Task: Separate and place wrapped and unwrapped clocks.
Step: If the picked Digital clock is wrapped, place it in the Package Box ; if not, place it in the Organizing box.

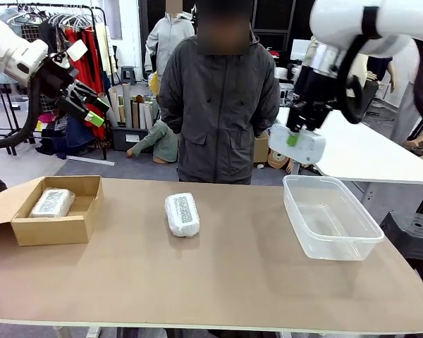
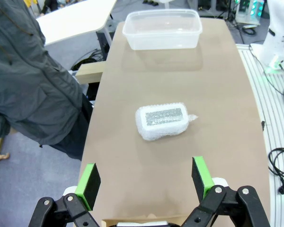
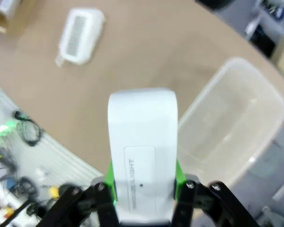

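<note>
My right gripper is shut on the bare white clock, held in the air above the far left rim of the clear plastic tub. From the right wrist the white clock sits between the green pads, with the tub below. One wrapped clock lies mid-table, another wrapped clock lies inside the cardboard box. My left gripper hangs open high above the box. Its wrist view shows the open fingers over the box edge, the wrapped clock ahead.
A person in a dark grey jacket stands at the table's far edge, behind the middle. The tub sits at the far end in the left wrist view. A white table stands behind on the right.
</note>
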Controlling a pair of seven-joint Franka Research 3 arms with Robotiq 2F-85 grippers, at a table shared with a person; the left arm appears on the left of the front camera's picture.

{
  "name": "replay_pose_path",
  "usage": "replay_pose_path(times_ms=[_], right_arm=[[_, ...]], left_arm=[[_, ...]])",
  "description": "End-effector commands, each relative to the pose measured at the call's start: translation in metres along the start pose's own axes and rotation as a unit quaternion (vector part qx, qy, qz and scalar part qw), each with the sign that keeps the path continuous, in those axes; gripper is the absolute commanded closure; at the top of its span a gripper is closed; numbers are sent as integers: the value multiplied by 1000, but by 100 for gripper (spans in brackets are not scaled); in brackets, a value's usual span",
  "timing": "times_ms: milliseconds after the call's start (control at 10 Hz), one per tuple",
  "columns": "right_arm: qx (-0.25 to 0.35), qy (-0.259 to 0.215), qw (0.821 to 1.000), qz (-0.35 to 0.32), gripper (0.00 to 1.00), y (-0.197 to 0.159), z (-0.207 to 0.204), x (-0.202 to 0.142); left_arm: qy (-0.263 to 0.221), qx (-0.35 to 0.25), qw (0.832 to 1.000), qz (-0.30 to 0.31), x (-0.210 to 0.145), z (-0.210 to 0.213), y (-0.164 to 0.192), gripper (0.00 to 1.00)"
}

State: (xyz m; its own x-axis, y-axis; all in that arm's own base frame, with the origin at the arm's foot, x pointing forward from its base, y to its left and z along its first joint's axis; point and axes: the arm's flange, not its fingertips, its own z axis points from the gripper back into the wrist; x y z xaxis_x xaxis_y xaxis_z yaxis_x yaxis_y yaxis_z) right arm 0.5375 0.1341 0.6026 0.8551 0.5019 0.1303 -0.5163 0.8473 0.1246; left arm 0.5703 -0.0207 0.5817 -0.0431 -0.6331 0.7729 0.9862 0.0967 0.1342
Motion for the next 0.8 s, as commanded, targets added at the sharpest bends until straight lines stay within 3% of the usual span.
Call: replay_pose_path(times_ms=[0,100,300,400,700], right_arm=[[-12,8,999,-48,100,-14,-20,-40],[-28,20,997,-73,100,-28,-28,-51],[-55,-23,986,-156,100,-67,-46,-63],[-55,-66,964,-253,100,-87,-53,-59],[-75,-124,930,-337,100,-116,-60,-46]], left_arm=[[0,1,1000,0,0,1,-1,0],[0,1,1000,0,0,1,-1,0],[0,1,1000,0,0,1,-1,0],[0,1,1000,0,0,1,-1,0],[0,1,1000,0,0,1,-1,0]])
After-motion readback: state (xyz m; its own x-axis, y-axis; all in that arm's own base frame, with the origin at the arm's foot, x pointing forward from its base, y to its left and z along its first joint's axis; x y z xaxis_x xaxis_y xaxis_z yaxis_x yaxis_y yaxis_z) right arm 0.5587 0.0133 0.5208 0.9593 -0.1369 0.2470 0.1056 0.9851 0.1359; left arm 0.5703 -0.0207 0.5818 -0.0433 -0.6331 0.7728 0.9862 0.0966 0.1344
